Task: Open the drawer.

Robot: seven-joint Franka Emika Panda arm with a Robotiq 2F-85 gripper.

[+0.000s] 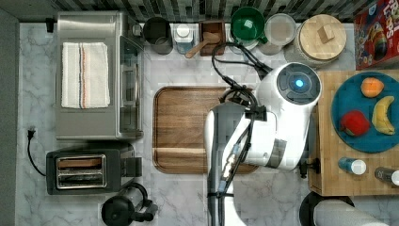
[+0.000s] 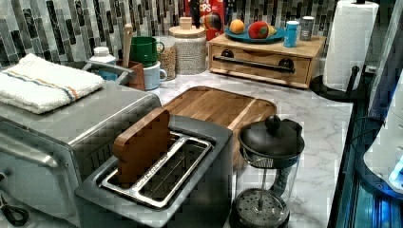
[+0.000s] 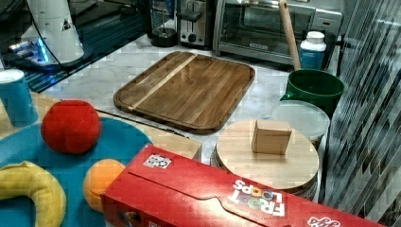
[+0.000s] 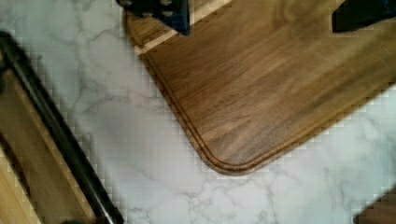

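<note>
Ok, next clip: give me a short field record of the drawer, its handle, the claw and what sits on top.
drawer: light wood, looks closed, front flush with its box
handle: long black bar across the front, untouched
claw: open, above the walnut tray corner, apart from the handle
on top: blue plate with fruit, two small containers
task state: not yet begun

a walnut-brown tray [image 1: 188,129] lies flat mid-surface on the marble surface [image 1: 179,197]. at the top view's left a toaster oven [image 1: 94,75] carries a folded towel [image 1: 84,74], with a toaster [image 1: 84,170] and a french press [image 1: 123,208] below it. along the tiled wall stand a green cup [image 1: 247,24] and a wooden-lidded jar [image 1: 322,36]. a blue plate [image 1: 364,136] holds an apple [image 1: 354,123], banana [image 1: 383,115] and orange [image 1: 371,87].
</note>
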